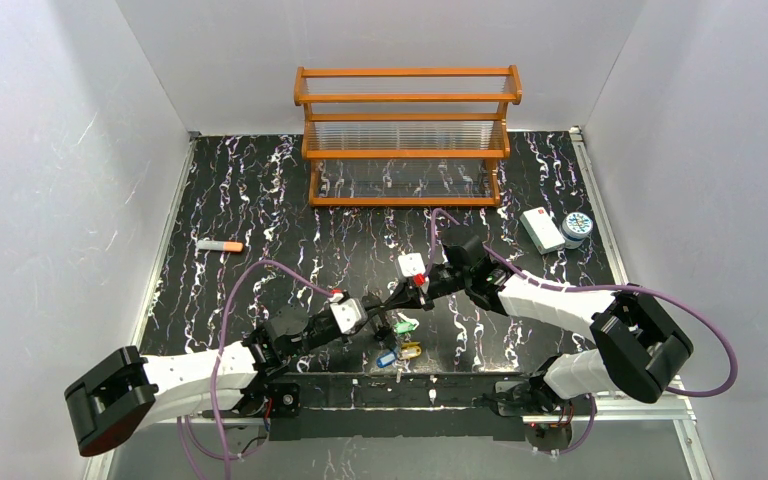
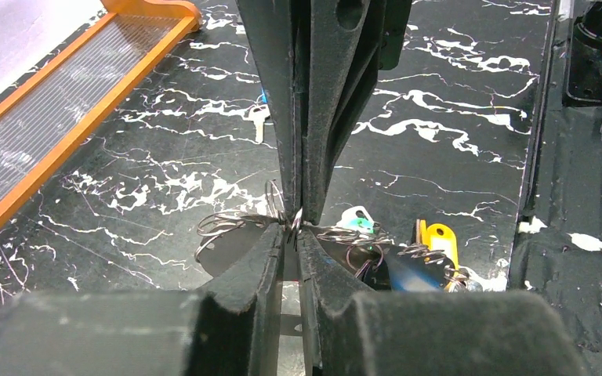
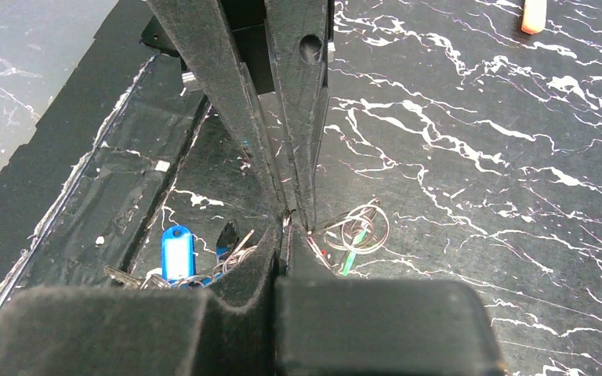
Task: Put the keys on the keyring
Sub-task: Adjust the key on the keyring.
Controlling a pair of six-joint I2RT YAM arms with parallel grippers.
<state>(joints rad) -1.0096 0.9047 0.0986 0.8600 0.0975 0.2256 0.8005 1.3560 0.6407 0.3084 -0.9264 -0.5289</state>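
Observation:
My two grippers meet tip to tip near the table's front middle. In the left wrist view the left gripper (image 2: 294,229) is shut on a thin strand of the wire keyring (image 2: 226,225), whose loops spread to both sides. The right gripper (image 2: 298,205) comes in from above, shut on the same wire. The right wrist view shows the right gripper (image 3: 286,223) shut at the wire, with ring loops (image 3: 362,227) beside it. Keys lie just below: a green tag (image 1: 406,326), a blue tag (image 1: 387,357) and a yellow tag (image 1: 410,350). The overhead view shows the left gripper (image 1: 380,316) and the right gripper (image 1: 397,299).
A wooden rack (image 1: 407,135) stands at the back. A white box (image 1: 540,228) and a round tin (image 1: 577,227) sit at the right. An orange-tipped pen (image 1: 220,245) lies at the left. A raised black strip (image 1: 430,385) runs along the near edge.

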